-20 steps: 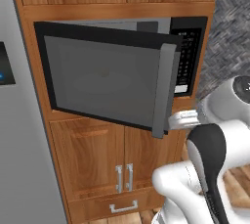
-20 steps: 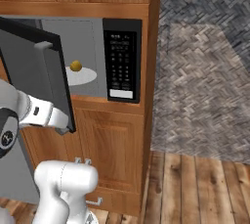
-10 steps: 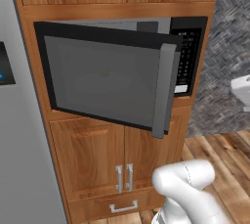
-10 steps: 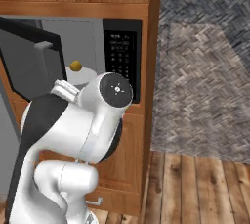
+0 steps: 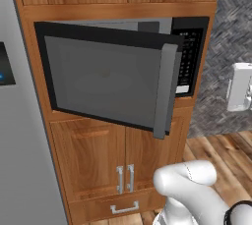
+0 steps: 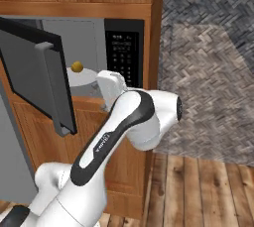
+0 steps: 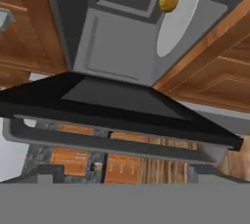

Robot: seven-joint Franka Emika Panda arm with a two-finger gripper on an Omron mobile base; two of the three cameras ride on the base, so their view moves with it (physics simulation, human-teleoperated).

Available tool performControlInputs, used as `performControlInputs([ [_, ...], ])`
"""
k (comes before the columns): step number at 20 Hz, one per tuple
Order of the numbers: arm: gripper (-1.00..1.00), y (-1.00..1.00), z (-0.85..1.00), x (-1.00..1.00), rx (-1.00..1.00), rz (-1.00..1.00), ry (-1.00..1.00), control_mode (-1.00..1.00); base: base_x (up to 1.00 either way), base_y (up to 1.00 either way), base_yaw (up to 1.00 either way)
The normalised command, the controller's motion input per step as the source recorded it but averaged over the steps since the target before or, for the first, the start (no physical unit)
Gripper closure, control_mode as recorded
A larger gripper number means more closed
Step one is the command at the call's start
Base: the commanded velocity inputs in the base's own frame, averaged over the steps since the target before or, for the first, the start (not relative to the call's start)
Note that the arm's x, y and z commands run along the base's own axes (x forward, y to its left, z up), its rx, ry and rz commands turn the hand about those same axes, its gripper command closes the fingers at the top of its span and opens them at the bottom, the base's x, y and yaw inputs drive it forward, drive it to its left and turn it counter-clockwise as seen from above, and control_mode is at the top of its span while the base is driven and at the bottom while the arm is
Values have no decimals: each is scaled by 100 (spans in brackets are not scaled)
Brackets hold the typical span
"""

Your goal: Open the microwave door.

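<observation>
The microwave door (image 7: 112,113) hung ajar above the claw (image 7: 119,176), fingers apart; beyond, the microwave (image 7: 122,42) held a small yellow ball (image 7: 168,1) on its plate (image 7: 177,25)

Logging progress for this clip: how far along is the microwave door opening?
Mostly done: the microwave door stands swung out, its bar handle clear of the keypad panel, and a plate with a small yellow item shows inside. Nothing is in hand. Left: perhaps a wider swing.
</observation>
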Motion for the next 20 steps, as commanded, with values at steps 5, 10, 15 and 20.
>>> performControlInputs([
  [5, -100, 47, -2, 89, 24, 15, 6, -100, 0, 0, 0],
  [10, -100, 86, 0, 65, 5, 5, 11, -100, 0, 0, 0],
  [15, -100, 75, 0, 40, 0, 11, 15, -100, 0, 0, 0],
  [20, -100, 64, 2, -21, 0, 30, 23, -100, 0, 0, 0],
])
